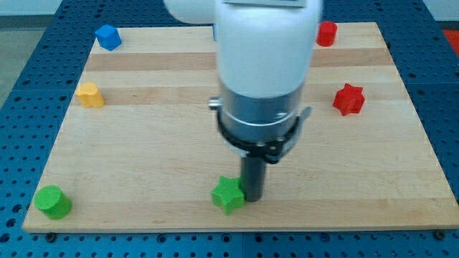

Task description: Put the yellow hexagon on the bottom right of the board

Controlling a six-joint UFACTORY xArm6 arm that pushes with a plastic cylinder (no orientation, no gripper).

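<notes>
A yellow heart lies near the board's left edge, in the upper half of the view. My tip is down on the board near the bottom edge, about mid-width, far to the lower right of the yellow heart. The tip stands right against the right side of a green star. The arm's white and grey body covers the middle of the board above the tip.
A blue block sits at the top left corner. A green cylinder sits at the bottom left corner. A red cylinder is at the top right and a red star below it. The wooden board rests on a blue perforated table.
</notes>
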